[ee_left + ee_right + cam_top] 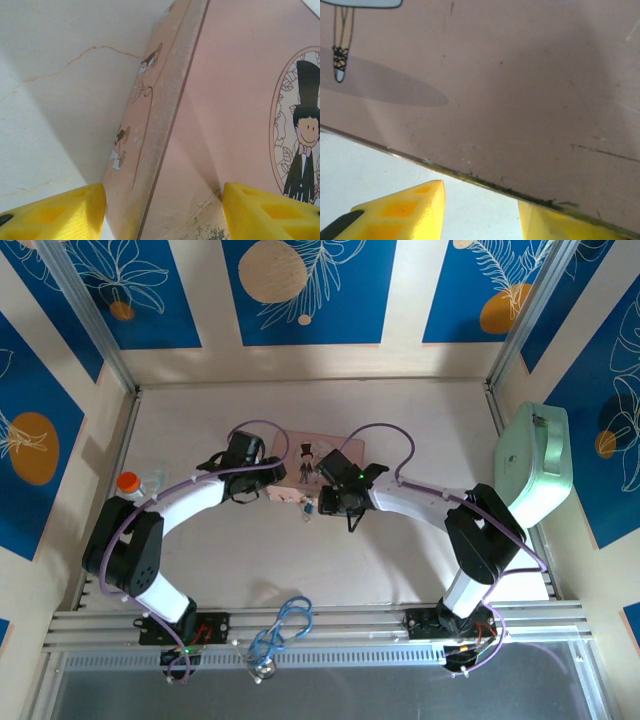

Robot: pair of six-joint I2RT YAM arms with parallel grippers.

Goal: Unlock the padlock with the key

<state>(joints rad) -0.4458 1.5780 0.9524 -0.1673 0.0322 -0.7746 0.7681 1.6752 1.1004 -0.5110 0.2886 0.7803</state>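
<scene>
Padlock (309,508) lies just beside right end effector (328,502).

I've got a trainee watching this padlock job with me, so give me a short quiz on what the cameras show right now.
1. True or false: the left gripper straddles an edge of the pink box with its jaws apart.
2. What lies by the near rail, between the two arm bases? A) blue looped cord B) pink box C) a screwdriver
3. Fill in: the mint-green case sits on the ____ side of the table.
Key: 1 true; 2 A; 3 right.
</scene>
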